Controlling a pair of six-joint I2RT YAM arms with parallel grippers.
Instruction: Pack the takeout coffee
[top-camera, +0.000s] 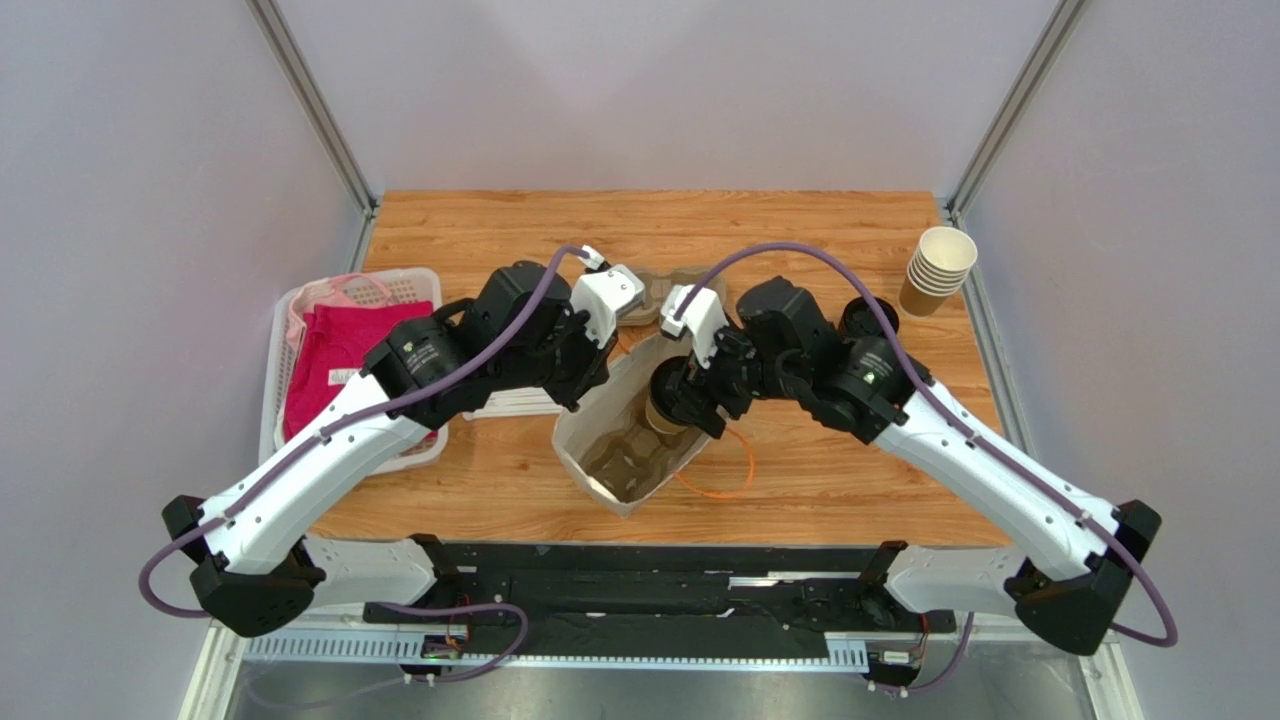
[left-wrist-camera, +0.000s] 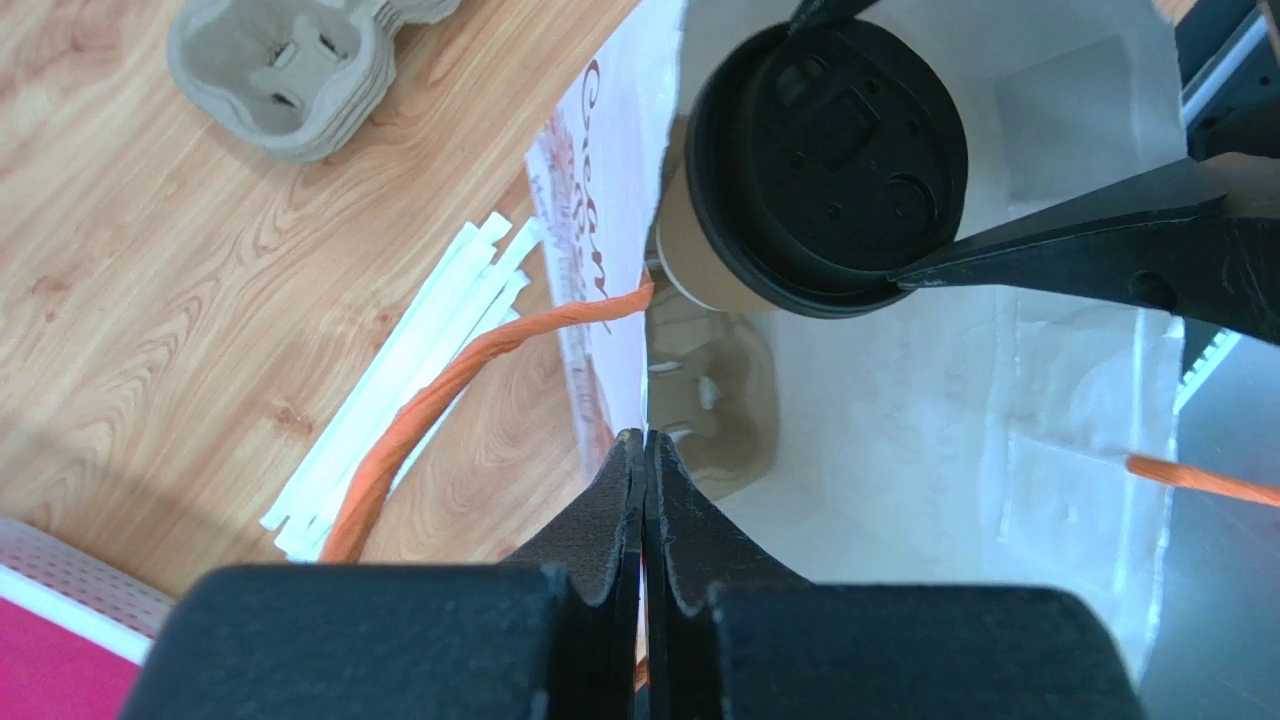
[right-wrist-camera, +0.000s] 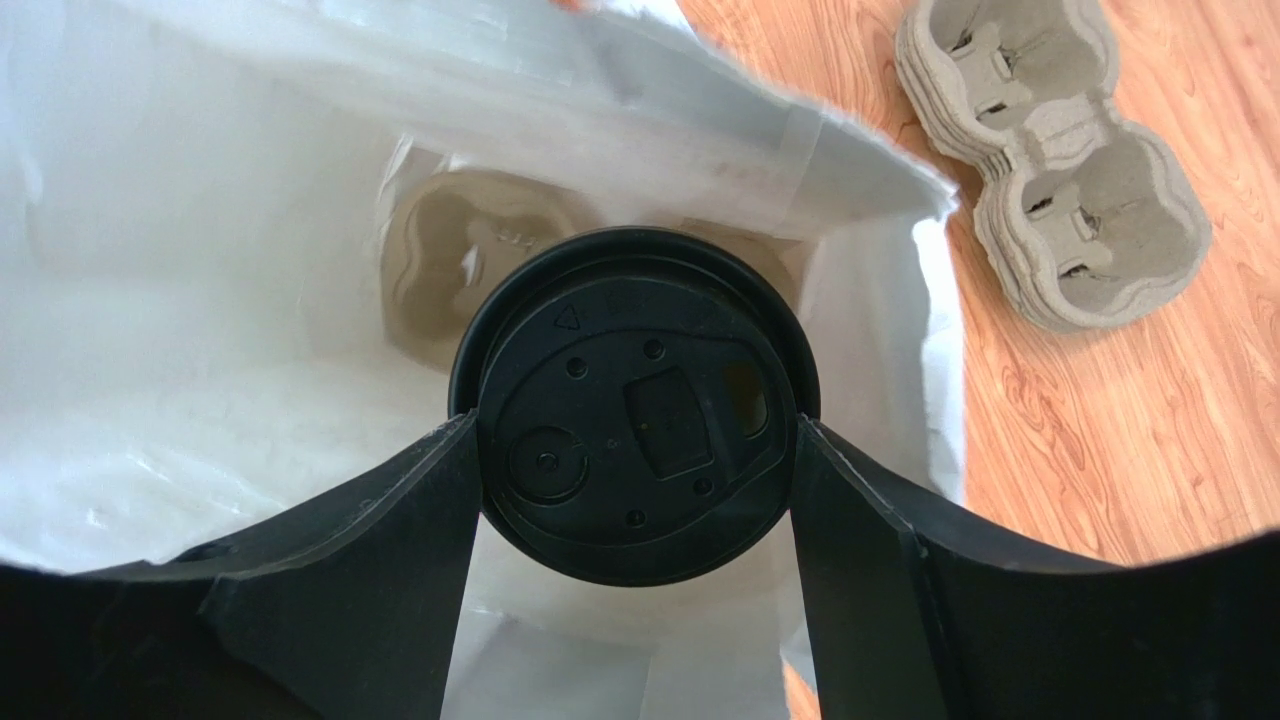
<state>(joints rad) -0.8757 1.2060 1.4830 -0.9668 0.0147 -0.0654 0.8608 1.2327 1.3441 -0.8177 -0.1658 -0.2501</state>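
The takeout coffee, a tan cup with a black lid, hangs in the mouth of a white paper bag. My right gripper is shut on the coffee, its fingers against both sides of the lid. In the left wrist view the lid sits over the bag's white inside. My left gripper is shut on the bag's rim at its left side. A cardboard cup carrier lies at the bottom of the bag, below the cup.
A stack of cardboard carriers lies behind the bag. Lidless cream cups and loose black lids stand at the back right. White wrapped sticks and the bag's orange handle lie left of it. A basket with pink cloth stands far left.
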